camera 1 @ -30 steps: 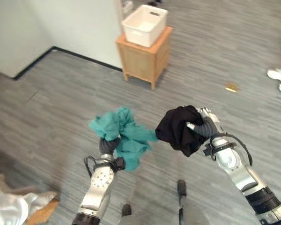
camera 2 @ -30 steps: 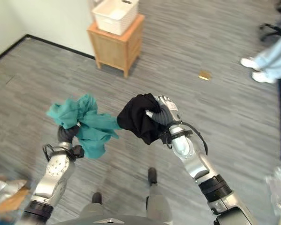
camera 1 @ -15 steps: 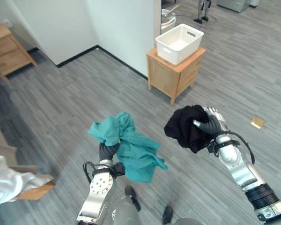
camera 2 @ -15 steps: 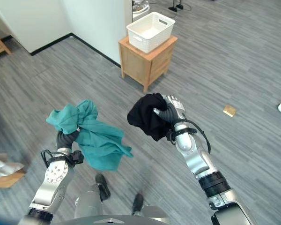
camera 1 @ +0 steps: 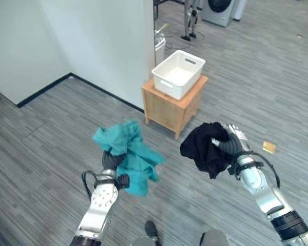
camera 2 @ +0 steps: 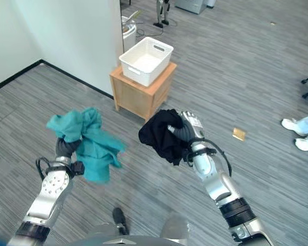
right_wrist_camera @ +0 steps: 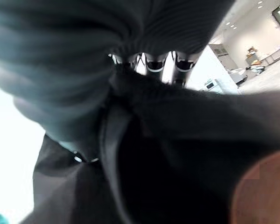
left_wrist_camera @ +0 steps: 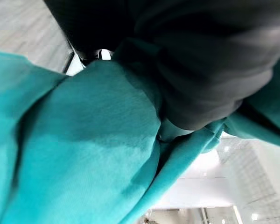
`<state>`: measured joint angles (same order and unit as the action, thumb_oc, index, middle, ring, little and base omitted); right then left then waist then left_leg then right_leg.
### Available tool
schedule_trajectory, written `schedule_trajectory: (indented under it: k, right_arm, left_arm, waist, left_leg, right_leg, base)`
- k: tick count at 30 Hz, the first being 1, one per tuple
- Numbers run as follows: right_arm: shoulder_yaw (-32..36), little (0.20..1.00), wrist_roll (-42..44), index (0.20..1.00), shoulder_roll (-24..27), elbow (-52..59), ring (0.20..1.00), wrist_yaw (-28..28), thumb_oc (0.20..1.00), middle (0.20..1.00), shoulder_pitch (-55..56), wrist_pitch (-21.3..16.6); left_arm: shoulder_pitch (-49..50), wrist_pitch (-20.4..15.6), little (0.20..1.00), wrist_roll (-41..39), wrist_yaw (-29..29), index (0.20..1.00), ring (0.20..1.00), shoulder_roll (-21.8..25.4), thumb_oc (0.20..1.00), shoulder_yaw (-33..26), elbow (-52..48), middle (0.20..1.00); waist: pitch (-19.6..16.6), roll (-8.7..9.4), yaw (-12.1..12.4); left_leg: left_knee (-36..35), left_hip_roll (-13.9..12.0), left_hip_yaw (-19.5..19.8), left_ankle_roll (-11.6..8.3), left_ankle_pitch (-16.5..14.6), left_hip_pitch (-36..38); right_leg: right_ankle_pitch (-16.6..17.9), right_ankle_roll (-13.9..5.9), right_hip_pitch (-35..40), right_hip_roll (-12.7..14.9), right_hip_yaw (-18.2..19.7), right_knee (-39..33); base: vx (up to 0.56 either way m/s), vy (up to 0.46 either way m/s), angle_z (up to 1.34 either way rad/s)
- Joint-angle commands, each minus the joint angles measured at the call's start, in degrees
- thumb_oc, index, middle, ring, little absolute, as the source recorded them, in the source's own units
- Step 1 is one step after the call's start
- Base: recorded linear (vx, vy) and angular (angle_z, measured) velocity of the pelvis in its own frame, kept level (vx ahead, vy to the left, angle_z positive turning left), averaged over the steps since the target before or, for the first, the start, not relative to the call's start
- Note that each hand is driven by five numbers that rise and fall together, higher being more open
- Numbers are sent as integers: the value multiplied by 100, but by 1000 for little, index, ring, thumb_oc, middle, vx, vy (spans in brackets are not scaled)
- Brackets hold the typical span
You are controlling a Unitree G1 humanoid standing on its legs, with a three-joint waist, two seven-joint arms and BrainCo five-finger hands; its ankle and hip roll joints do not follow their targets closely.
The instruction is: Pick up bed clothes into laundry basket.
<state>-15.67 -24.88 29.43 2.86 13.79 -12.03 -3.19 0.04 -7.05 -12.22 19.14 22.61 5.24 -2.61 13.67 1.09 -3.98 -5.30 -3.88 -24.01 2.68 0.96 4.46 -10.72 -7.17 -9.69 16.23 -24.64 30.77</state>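
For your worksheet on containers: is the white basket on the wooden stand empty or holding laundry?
Empty: the white basket shows a bare inside on the wooden stand.

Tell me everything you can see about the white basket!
The white basket is a rectangular tub that looks like plastic, with a slot handle cut into each short end. It is open on top and looks empty inside. It sits upright on a small wooden cabinet by a white wall's corner, ahead of the robot. Only the cabinet top touches it.
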Motion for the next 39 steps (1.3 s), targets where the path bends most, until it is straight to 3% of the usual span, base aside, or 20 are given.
schedule_trajectory:
  k: [1, 3, 6, 7, 8, 9, 13, 15, 18, 19, 20, 23, 24, 27, 29, 31, 34, 35, 36, 39]
  right_arm:
    - [422, 200, -101, 200, 32, -25, 200, 334, 200, 200, -653, -144]
    - [405, 200, -139, 200, 89, -89, 200, 369, 200, 200, -819, -66]
    - [372, 200, -320, 200, 276, -110, 200, 416, 200, 200, -974, 16]
    - [375, 200, -319, 200, 281, -110, 200, 417, 200, 200, -973, 17]
    - [280, 200, -476, 200, 424, -231, 200, 416, 200, 200, -1129, 47]
    - [260, 200, -465, 200, 487, -255, 200, 450, 200, 200, -1249, 54]
    - [150, 200, -448, 200, 750, -385, 200, 529, 200, 200, -1757, 85]
    - [141, 200, -450, 200, 854, -442, 200, 549, 200, 200, -1879, 80]
    - [46, 200, -506, 200, 909, -584, 200, 526, 200, 200, -2000, 111]
    - [-20, 200, -546, 200, 890, -671, 200, 496, 200, 200, -2026, 116]
    - [-40, 200, -548, 200, 890, -682, 200, 501, 200, 200, -2033, 114]
    - [-31, 200, -569, 200, 931, -817, 200, 525, 200, 200, -2005, 140]
    - [-24, 200, -590, 200, 936, -810, 200, 497, 200, 200, -1981, 165]
    - [-55, 200, -590, 200, 835, -860, 200, 475, 200, 200, -1916, 187]
    - [-228, 200, -585, 200, 655, -1089, 200, 467, 200, 200, -2098, 183]
    - [-489, 200, -527, 200, 405, -1438, 200, 504, 200, 200, -2456, 215]
    - [-648, 200, -541, 200, 249, -1717, 200, 537, 200, 200, -2674, 253]
    - [-676, 200, -545, 200, 230, -2002, 200, 589, 200, 200, -2646, 300]
    - [-679, 200, -543, 200, 227, -2020, 200, 598, 200, 200, -2651, 292]
    - [-693, 200, -506, 200, 137, -2519, 200, 592, 200, 200, -2455, 396]
  left_arm:
    - [246, -423, 200, 167, -145, 200, 200, 180, 200, 124, -584, 200]
    - [249, -478, 200, 88, -186, 200, 200, 166, 200, 54, -572, 200]
    - [215, -544, 200, 83, -250, 200, 200, 143, 200, 56, -526, 200]
    - [212, -546, 200, 80, -256, 200, 200, 141, 200, 58, -524, 200]
    - [310, -580, 200, 90, -290, 200, 200, 75, 200, 81, -525, 200]
    - [345, -607, 200, 60, -277, 200, 200, 39, 200, 87, -528, 200]
    - [447, -685, 200, -204, -250, 200, 200, -21, 200, 82, -534, 200]
    - [493, -683, 200, -169, -242, 200, 200, -35, 200, 60, -474, 200]
    - [653, -627, 200, -179, -290, 200, 200, -57, 200, 6, -393, 200]
    - [755, -596, 200, -119, -309, 200, 200, -25, 200, -75, -349, 200]
    - [768, -595, 200, -116, -310, 200, 200, -36, 200, -81, -353, 200]
    - [835, -562, 200, -103, -334, 200, 200, -38, 200, -94, -304, 200]
    - [887, -507, 200, -108, -364, 200, 200, -56, 200, -88, -275, 200]
    - [941, -453, 200, -108, -383, 200, 200, -58, 200, -33, -254, 200]
    - [927, -428, 200, -88, -378, 200, 200, 63, 200, 16, -181, 200]
    - [752, -434, 200, -82, -299, 200, 200, 195, 200, 75, -55, 200]
    - [665, -463, 200, -109, -330, 200, 200, 255, 200, 105, -34, 200]
    - [611, -491, 200, -153, -386, 200, 200, 292, 200, 182, -25, 200]
    - [612, -493, 200, -158, -388, 200, 200, 295, 200, 184, -23, 200]
    - [686, -517, 200, -260, -462, 200, 200, 314, 200, 122, -21, 200]
  waist:
    - [-329, 294, -3]
    - [-370, 285, -13]
    - [-408, 312, -11]
    - [-393, 313, -5]
    - [-440, 371, 68]
    - [-450, 331, 100]
    - [-268, 422, 360]
    - [-172, 523, 489]
    - [-154, 488, 624]
    - [-237, 335, 656]
    - [-253, 354, 658]
    - [-344, 236, 725]
    - [-462, 162, 660]
    - [-507, 191, 691]
    - [-467, 209, 689]
    - [-317, 220, 699]
    - [-314, 255, 789]
    - [-296, 269, 768]
    - [-316, 263, 761]
    - [-318, 272, 753]
  left_leg:
    - [30, -444, -310, -734, -283, 446]
    - [30, -501, -280, -860, -501, 701]
    - [30, -427, -140, -877, -877, 1097]
    - [30, -417, -141, -868, -889, 1115]
    - [183, -318, -20, -896, -1039, 1460]
    - [684, -433, 8, -988, -1066, 1404]
    - [3655, -1133, 375, -1446, -1, 203]
    - [4173, -1370, 220, -1459, 62, -278]
    - [3350, -1304, -120, -1305, -113, -689]
    - [2128, -1114, -360, -1299, -159, -687]
    - [1959, -1041, -403, -1282, -90, -609]
    - [705, -844, -680, -1277, 572, -591]
    - [197, -719, -726, -1134, 546, -281]
    - [60, -533, -464, -1020, 499, -136]
    - [30, -550, -488, -890, 297, 13]
    - [30, -563, -512, -787, 176, 147]
    - [30, -576, -508, -808, 178, 65]
    - [30, -595, -320, -852, 128, -29]
    - [30, -605, -310, -854, 129, -48]
    - [30, -650, -230, -837, 152, -94]
  right_leg:
    - [1038, -392, 394, -256, 255, -2281]
    - [1559, -563, 153, -189, 263, -3347]
    - [1665, -647, -124, -67, 541, -3513]
    - [1660, -655, -110, -58, 547, -3510]
    - [1888, -576, 156, -47, 460, -3493]
    - [1917, -543, 306, -85, 351, -3492]
    - [1629, 32, 1093, -277, -46, -3577]
    - [1367, 145, 1383, -327, -135, -3577]
    - [1183, 104, 1549, -429, -90, -3577]
    - [971, -42, 1651, -555, -5, -3577]
    - [979, -55, 1644, -521, 9, -3577]
    - [783, -85, 1945, -681, 44, -3577]
    - [777, -110, 2001, -773, 33, -3577]
    - [740, -47, 2177, -853, 91, -3313]
    - [508, -79, 1876, -864, 167, -2367]
    - [730, -324, 1169, -636, 273, -1213]
    - [697, -311, 1079, -407, 268, -1430]
    - [723, -267, 950, -424, 561, -1983]
    - [748, -263, 958, -441, 547, -2031]
    - [1288, -350, 672, -284, 889, -2568]
  base:
    - [526, -153, 46]
    - [497, -158, 47]
    - [427, -118, 39]
    - [547, -186, 52]
    - [547, -238, 60]
    - [630, -389, 67]
    - [348, -359, 12]
    - [349, -233, -8]
    - [286, -7, -17]
    - [349, 104, -28]
    - [355, 145, -43]
    - [273, 117, -47]
    - [238, 101, -39]
    - [224, 67, -16]
    - [142, 92, 31]
    - [64, 50, 21]
    - [53, -72, 24]
    - [64, -115, 30]
    - [2, -153, 37]
    - [81, -127, 74]
